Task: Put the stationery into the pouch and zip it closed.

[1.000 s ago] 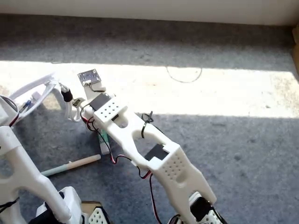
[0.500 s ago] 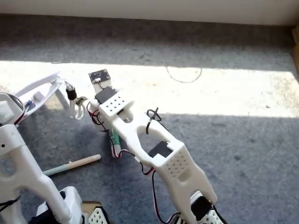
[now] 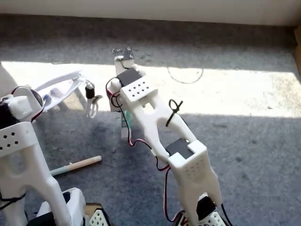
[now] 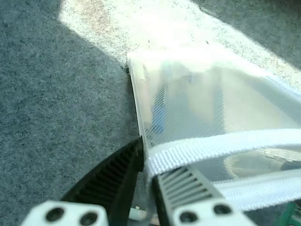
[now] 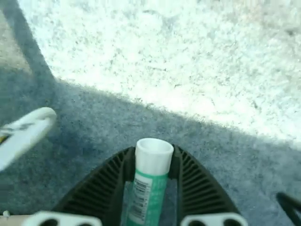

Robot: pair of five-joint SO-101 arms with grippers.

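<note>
Two things not in yet, I think: my right end effector (image 5: 153, 157) grips glue stick (image 5: 146, 190), left end effector (image 4: 146, 162) pinches pouch (image 4: 202, 103), pencil (image 3: 75, 165) on carpet (image 3: 235, 155).

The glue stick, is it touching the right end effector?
Touching. The right wrist view shows the glue stick clamped between the fingers of the right end effector, without a gap.

— What colours are you getting on the pouch?
— I see the pouch (image 4: 202, 103) as clear, with a fine white mesh weave and a white woven band (image 4: 221, 146).
— And the other side?
— My glue stick (image 5: 146, 197) is green with a white cap, the right gripper (image 5: 153, 151) is ribbed black, and the carpet (image 3: 244, 155) is speckled grey.
</note>
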